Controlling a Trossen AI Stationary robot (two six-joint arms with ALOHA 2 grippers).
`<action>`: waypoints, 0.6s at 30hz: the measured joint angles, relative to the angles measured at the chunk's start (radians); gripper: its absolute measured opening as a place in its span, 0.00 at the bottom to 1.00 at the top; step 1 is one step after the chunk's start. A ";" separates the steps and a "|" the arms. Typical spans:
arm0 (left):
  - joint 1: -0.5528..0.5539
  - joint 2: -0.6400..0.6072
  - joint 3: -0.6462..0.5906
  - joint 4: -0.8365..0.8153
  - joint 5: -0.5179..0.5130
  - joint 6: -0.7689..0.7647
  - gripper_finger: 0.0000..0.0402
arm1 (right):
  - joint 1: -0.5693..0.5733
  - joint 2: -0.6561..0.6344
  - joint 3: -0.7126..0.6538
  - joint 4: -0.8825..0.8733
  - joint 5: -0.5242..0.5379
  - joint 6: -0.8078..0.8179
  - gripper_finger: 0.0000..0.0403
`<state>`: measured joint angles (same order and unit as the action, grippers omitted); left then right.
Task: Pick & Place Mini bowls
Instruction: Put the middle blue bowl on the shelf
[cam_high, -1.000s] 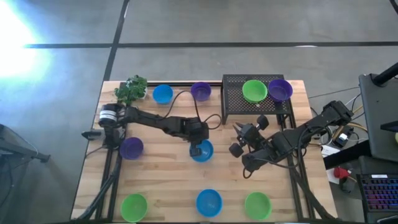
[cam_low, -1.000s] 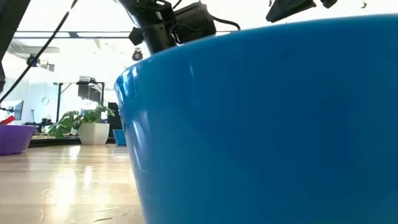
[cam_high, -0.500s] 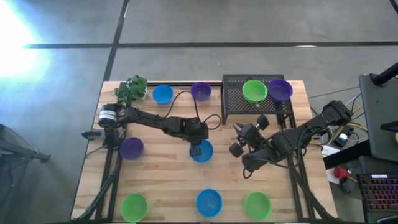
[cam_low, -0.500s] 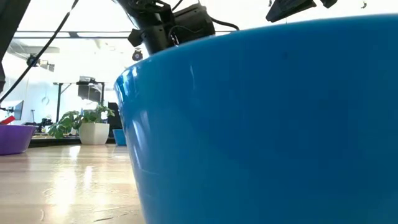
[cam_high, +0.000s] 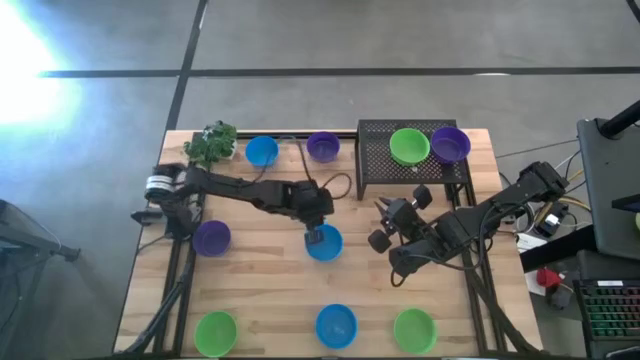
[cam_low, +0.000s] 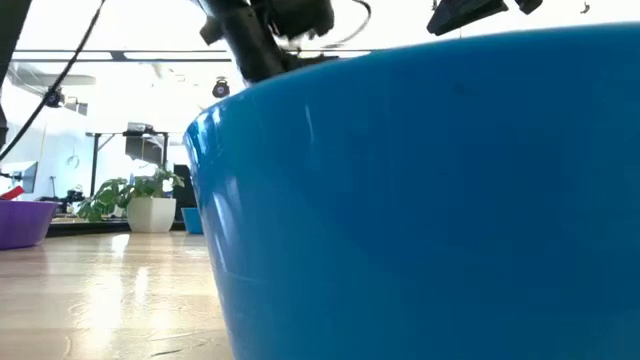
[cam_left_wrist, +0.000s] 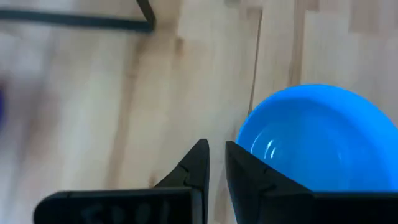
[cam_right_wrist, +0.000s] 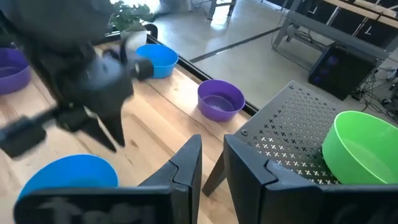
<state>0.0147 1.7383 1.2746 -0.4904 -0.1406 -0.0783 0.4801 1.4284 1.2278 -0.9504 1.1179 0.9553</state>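
left pincer (cam_high: 318, 222) just above the far rim of the centre blue bowl (cam_high: 324, 243), fingers parted only by a narrow gap, nothing held between them in the left wrist view; bowl resting on the wooden surface (cam_high: 260, 285), upright, apparently just set down. right pincer (cam_high: 382, 222) waiting well to the right of that bowl, below the black mesh rack (cam_high: 385, 165), fingers slightly apart on nothing.

risks from here: a fingertip catching the bowl's rim during withdrawal, tipping or dragging the light glossy bowl; likely if lifted at a slant rather than straight up. also the left arm's loose cable (cam_high: 340, 185) looping just beyond the bowl, able to snag.

around the centre blue bowl: purple bowl (cam_high: 211, 237) well to its left; blue bowl (cam_high: 261, 151), purple far bowl (cam_high: 322, 147) and small plant (cam_high: 210, 143) along the far edge; green rack bowl (cam_high: 409, 146) and purple rack bowl (cam_high: 450, 144) up on the rack to the far right; green near-left bowl (cam_high: 215, 331), blue near bowl (cam_high: 336, 325) and green near-right bowl (cam_high: 414, 328) in a row along the near edge. nothing directly blocking an upward retreat; right arm close enough to matter for any sweep rightward.
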 joint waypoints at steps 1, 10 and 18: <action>0.000 -0.028 -0.004 -0.012 -0.002 0.001 0.11 | 0.000 0.000 0.000 0.000 0.000 0.007 0.16; -0.063 -0.333 -0.159 -0.029 -0.162 -0.023 0.11 | -0.002 0.000 -0.003 0.056 -0.111 -0.021 0.16; -0.148 -0.620 -0.395 0.060 -0.292 -0.077 0.11 | -0.005 0.045 -0.004 0.242 -0.299 -0.274 0.16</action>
<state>-0.1335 1.1182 0.8792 -0.4300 -0.4323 -0.1555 0.4747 1.4738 1.2236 -0.7082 0.8186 0.6815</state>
